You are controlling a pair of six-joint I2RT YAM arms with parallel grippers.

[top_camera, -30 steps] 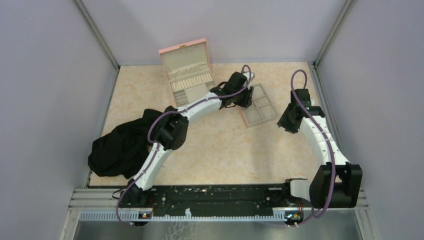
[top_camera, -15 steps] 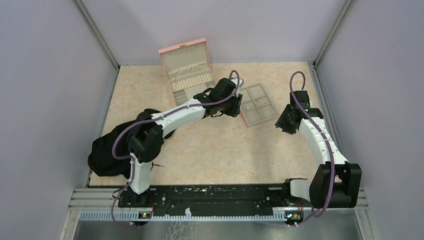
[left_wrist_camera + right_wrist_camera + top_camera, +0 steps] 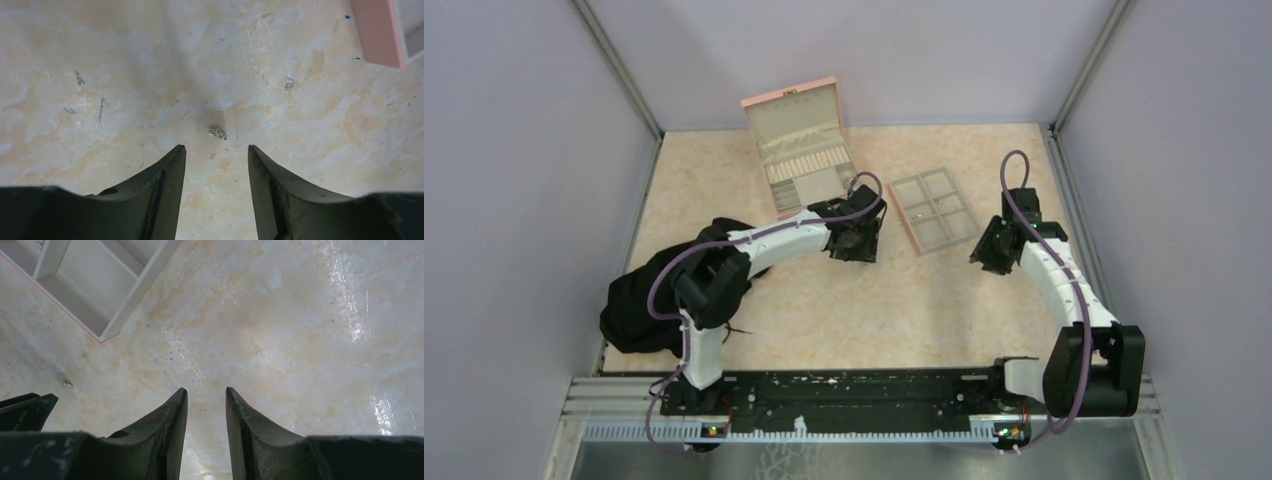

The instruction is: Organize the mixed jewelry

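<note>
One tiny silvery jewelry piece [image 3: 217, 132] lies on the marbled table, just ahead of my left gripper [image 3: 216, 147]. The gripper is open and empty, with its jaws on either side of the line to the piece. In the top view the left gripper [image 3: 856, 240] hangs over the table between the pink box [image 3: 799, 150] and the six-compartment tray [image 3: 934, 210]. My right gripper [image 3: 206, 388] is open and empty over bare table, right of the tray in the top view [image 3: 986, 250]. Some small jewelry shows in the tray in the top view.
A black cloth [image 3: 659, 295] lies at the left under my left arm. The tray's corner [image 3: 100, 332] shows upper left in the right wrist view, with a small speck [image 3: 66, 384] on the table below it. A pink edge [image 3: 380, 30] shows upper right in the left wrist view.
My left gripper has swung from over the tray's left edge leftward and nearer, onto open table. My right gripper has shifted slightly left and nearer.
</note>
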